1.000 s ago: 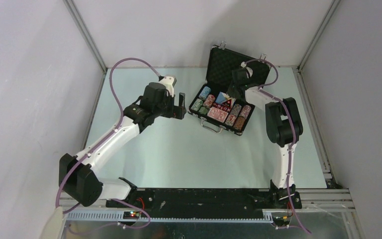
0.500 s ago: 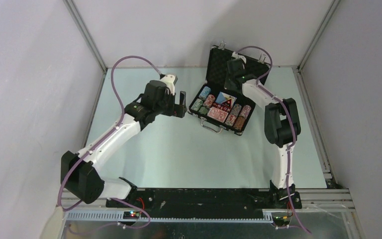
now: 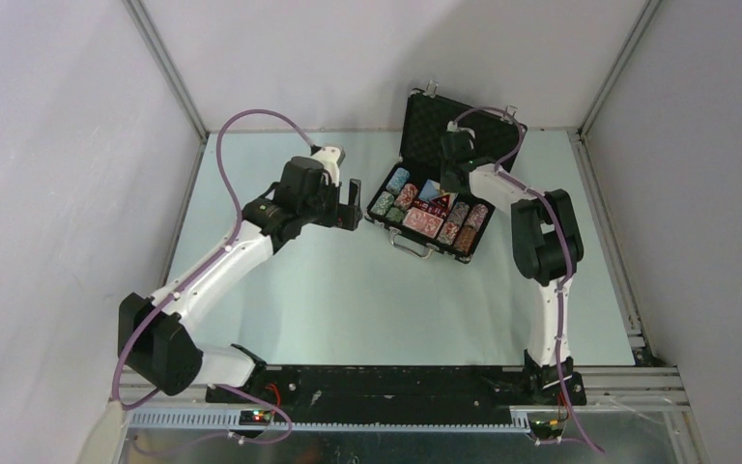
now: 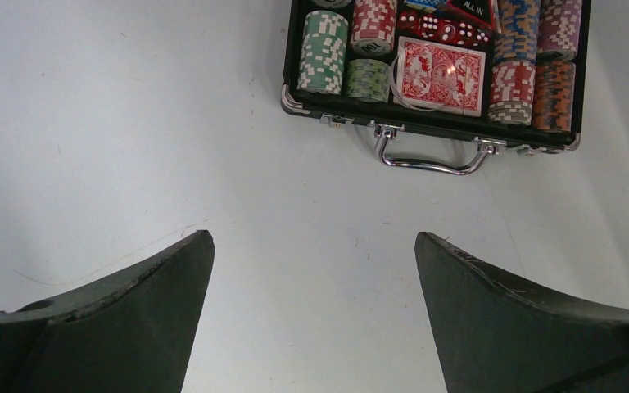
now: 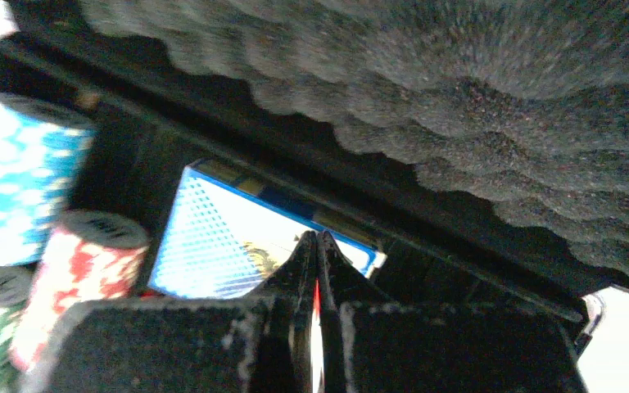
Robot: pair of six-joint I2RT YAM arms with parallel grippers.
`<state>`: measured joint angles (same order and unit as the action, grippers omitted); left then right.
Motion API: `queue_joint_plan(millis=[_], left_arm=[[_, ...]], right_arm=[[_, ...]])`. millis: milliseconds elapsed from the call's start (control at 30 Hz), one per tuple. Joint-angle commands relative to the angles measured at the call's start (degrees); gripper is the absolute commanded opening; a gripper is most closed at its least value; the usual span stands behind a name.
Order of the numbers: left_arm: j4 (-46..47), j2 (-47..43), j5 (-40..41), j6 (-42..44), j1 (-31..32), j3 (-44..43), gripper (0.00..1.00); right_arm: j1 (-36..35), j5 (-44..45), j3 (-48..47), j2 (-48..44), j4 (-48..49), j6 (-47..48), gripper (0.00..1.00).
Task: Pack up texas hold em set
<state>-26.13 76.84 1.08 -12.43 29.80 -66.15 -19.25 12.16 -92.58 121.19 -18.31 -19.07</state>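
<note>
Toward the upper right of the top view, on the table [image 3: 348,309], I see the black briefcase [image 3: 423,124] lying open. Its lid stands up at the far side and its silver handle [image 4: 432,164] points back toward the arm bases.

My left wrist camera shows the tray well filled. A green chip stack [image 4: 325,51] sits at its left end, with a red and white chip stack [image 4: 374,18] just beside it. The red card deck [image 4: 441,75] lies in the middle, and red dice [image 4: 446,31] sit above it in the frame. The black triangle [image 4: 468,8] marked ALL IN is cut off by the top edge. More mixed chip stacks [image 4: 514,82] fill the right end.

My right wrist camera adds the blue card deck [image 5: 213,246] and a blue chip stack [image 5: 16,180] at the left edge. The ridged foam [image 5: 500,106] of the lid fills the upper half.

My right arm [image 3: 541,232] reaches over the tray in front of the lid. Its jaws are pressed together, tips in front of the blue deck. A thin red sliver shows in the seam between them; I cannot tell what it is, nor whether the tips touch the deck.

My left arm [image 3: 251,242] is left of the case, apart from it. Its jaws are spread wide with nothing between them, and the dark fingers [image 4: 131,319] frame bare table.
</note>
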Motion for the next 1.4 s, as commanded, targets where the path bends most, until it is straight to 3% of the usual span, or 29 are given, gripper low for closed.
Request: queue_joint_plan(millis=[0, 300, 500, 800, 867, 967, 1033, 1367], left_arm=[[0.52, -2.4, -0.49, 0.85, -0.36, -0.58, 1.0], [1.12, -1.84, -0.64, 0.12, -0.36, -0.72, 1.0], [0.83, -1.18, -0.35, -0.01, -0.36, -1.55, 1.0], [0.2, -2.3, 2.63, -0.23, -0.36, -1.49, 1.0], [-0.26, -2.31, 3.15, -0.27, -0.36, -1.52, 1.0], [-0.94, -2.97, 6.74, -1.65, -0.45, -1.15, 1.0], [-0.96, -3.66, 8.93, -3.28, -0.98, -0.52, 1.0], [-0.23, -5.25, 6.69, -11.05, -6.32, 4.25, 1.0]], right_arm=[[0.68, -1.45, 1.47, 2.78, -3.29, -1.42, 0.0], [0.52, -0.95, 1.16, 0.52, -1.48, 0.9, 0.0], [-0.64, 0.59, 1.24, -7.42, 0.35, 3.04, 0.0], [-0.64, -4.33, 14.58, -21.93, 1.18, 0.77, 0.15], [0.03, -5.03, 19.16, -26.15, 2.81, -0.34, 0.24], [3.54, -7.27, 29.35, -34.88, 8.17, -3.43, 0.37], [6.36, -9.09, 32.08, -38.31, 9.63, -5.54, 0.39], [22.17, -7.42, 32.23, -39.72, 10.37, -16.73, 0.37]])
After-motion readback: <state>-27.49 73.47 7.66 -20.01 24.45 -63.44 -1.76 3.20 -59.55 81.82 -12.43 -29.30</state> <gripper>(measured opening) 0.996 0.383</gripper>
